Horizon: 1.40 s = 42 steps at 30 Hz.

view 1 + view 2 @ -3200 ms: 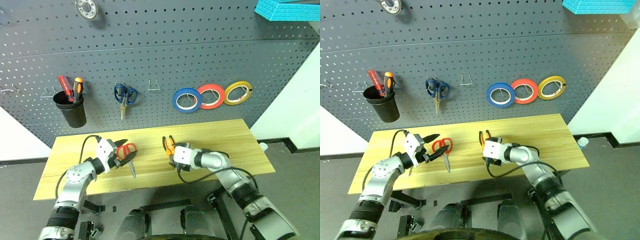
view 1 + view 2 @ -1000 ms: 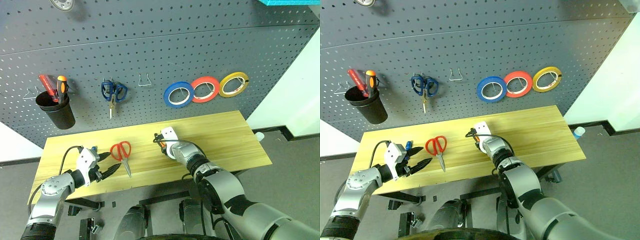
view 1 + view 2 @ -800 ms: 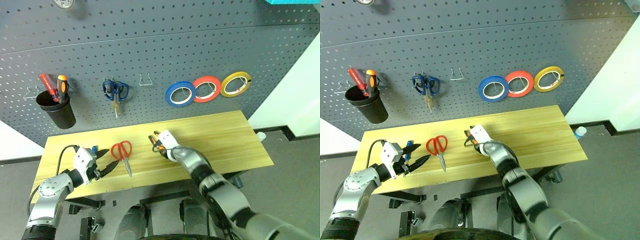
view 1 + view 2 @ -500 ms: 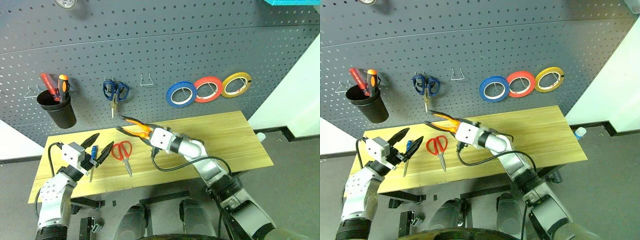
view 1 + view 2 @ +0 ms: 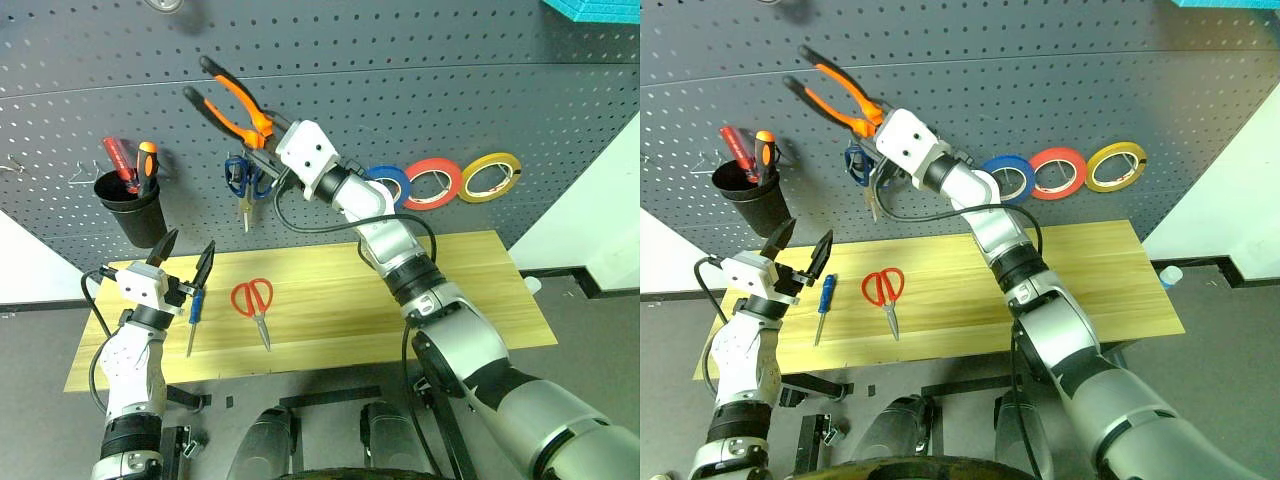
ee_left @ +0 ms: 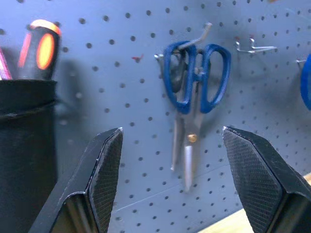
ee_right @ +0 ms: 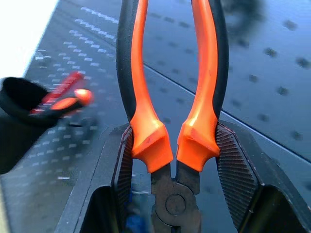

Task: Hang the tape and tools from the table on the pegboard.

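We see R gripper (image 5: 268, 148) fingers clamped on pliers (image 5: 228, 104) up by pegboard (image 5: 420, 90), L gripper (image 5: 185, 266) fingers spread wide w/ nothing held, red scissors (image 5: 255, 304) & blue screwdriver (image 5: 193, 318) on tabletop (image 5: 385, 310), blue tape (image 5: 392, 184) on pegboard.

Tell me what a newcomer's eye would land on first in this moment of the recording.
Most striking are the orange-and-black pliers, gripped by the right gripper and held high against the pegboard, handles splayed upward, above the blue scissors. Next, the red scissors and blue screwdriver lie on the table, with the left gripper open beside the screwdriver.
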Each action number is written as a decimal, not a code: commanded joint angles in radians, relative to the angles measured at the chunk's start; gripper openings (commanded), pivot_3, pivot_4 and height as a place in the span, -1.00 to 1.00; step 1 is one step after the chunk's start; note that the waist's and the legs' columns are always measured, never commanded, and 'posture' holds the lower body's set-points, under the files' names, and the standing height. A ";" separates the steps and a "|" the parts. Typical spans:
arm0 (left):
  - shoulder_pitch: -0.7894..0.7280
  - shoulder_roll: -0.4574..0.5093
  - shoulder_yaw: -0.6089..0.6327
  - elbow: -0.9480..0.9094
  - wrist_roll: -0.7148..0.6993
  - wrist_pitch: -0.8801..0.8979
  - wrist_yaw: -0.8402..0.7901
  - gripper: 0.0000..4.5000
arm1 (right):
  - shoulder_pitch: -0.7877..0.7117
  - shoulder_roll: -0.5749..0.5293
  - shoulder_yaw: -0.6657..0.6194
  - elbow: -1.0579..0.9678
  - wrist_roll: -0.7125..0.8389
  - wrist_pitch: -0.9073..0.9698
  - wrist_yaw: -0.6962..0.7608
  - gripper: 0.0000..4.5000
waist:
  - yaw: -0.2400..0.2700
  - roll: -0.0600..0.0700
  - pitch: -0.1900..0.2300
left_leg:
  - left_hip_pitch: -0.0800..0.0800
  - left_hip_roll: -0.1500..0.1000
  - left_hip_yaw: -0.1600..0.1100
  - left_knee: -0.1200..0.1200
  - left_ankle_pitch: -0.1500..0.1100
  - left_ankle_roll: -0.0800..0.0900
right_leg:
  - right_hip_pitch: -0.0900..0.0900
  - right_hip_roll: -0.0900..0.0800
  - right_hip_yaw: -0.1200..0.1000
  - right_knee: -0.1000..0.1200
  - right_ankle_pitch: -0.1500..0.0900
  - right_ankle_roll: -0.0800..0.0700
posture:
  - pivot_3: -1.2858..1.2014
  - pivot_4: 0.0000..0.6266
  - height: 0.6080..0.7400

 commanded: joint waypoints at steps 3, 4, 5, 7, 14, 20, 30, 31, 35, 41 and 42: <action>0.096 -0.014 -0.024 -0.156 -0.022 0.013 0.011 0.53 | -0.069 0.006 -0.079 0.116 0.051 -0.120 -0.006 -0.07 | -0.005 0.001 0.002 | 0.000 0.000 0.000 -0.002 0.000 0.000 | -0.001 0.000 0.000 -0.002 0.000 0.000 | 0.09 -0.65 1.00; 0.120 -0.015 -0.028 -0.190 -0.025 0.021 0.014 0.53 | -0.067 0.007 -0.085 0.119 0.057 -0.130 0.002 -0.07 | -0.006 0.001 0.003 | 0.000 0.001 0.000 -0.003 0.000 0.000 | -0.001 0.001 0.000 -0.002 0.000 0.000 | 0.09 -0.63 1.00; 0.141 -0.015 -0.035 -0.225 -0.026 0.033 0.016 0.53 | -0.067 0.006 -0.094 0.128 0.061 -0.141 0.002 -0.07 | -0.006 0.002 0.003 | -0.001 0.001 0.000 -0.003 0.000 0.000 | -0.002 0.001 0.001 -0.002 0.000 0.000 | 0.09 -0.61 1.00; 0.170 -0.015 -0.046 -0.288 -0.025 0.058 0.028 0.53 | -0.066 0.006 -0.114 0.137 0.077 -0.155 0.004 -0.07 | -0.003 0.002 0.007 | 0.000 0.002 0.000 -0.004 0.000 0.000 | -0.002 0.001 0.001 -0.002 0.000 0.000 | 0.09 -0.56 1.00; 0.209 -0.016 -0.100 -0.453 -0.035 0.167 0.054 0.53 | -0.081 0.013 -0.190 0.169 0.143 -0.186 0.010 -0.07 | -0.001 0.002 0.032 | 0.000 0.002 0.000 -0.001 0.000 0.000 | 0.000 0.001 0.001 -0.002 -0.002 -0.004 | 0.10 -0.39 1.00; 0.240 -0.019 -0.127 -0.510 -0.038 0.219 0.061 0.53 | -0.117 0.031 -0.233 0.241 0.161 -0.218 -0.011 -0.07 | -0.007 0.002 0.064 | -0.002 0.002 0.000 -0.002 0.000 0.000 | -0.002 0.001 0.001 -0.001 -0.002 -0.004 | 0.10 -0.26 1.00; 0.301 -0.026 -0.142 -0.595 -0.030 0.267 0.085 0.53 | -0.150 0.069 -0.287 0.342 0.173 -0.282 -0.029 -0.07 | -0.004 0.001 0.088 | -0.017 0.002 0.000 0.003 0.000 0.000 | -0.020 0.001 0.001 0.008 -0.001 -0.004 | 0.14 -0.18 1.00; 0.309 -0.027 -0.142 -0.601 -0.029 0.269 0.087 0.53 | -0.149 0.074 -0.289 0.348 0.171 -0.285 -0.032 -0.07 | -0.004 0.001 0.090 | -0.016 0.002 0.000 0.004 0.000 0.000 | -0.020 0.001 0.001 0.008 -0.002 -0.005 | 0.14 -0.18 1.00; 0.323 -0.026 -0.137 -0.611 -0.032 0.274 0.089 0.53 | -0.140 0.087 -0.281 0.371 0.139 -0.300 -0.064 -0.07 | -0.002 0.001 0.095 | -0.016 0.002 -0.001 0.004 0.000 0.000 | -0.019 0.002 0.001 0.009 -0.002 -0.005 | 0.14 -0.19 1.00; 0.311 -0.016 -0.120 -0.595 -0.038 0.277 0.082 0.53 | -0.129 0.094 -0.276 0.405 0.108 -0.303 -0.107 -0.07 | -0.002 0.001 0.096 | -0.016 0.002 -0.001 0.004 0.000 0.000 | -0.020 0.002 0.001 0.009 -0.001 -0.004 | 0.14 -0.23 1.00; 0.309 -0.016 -0.119 -0.594 -0.038 0.278 0.082 0.53 | -0.128 0.092 -0.275 0.408 0.104 -0.304 -0.110 -0.07 | -0.002 0.001 0.096 | -0.016 0.002 -0.001 0.004 0.000 0.000 | -0.020 0.002 0.001 0.009 -0.001 -0.004 | 0.14 -0.24 1.00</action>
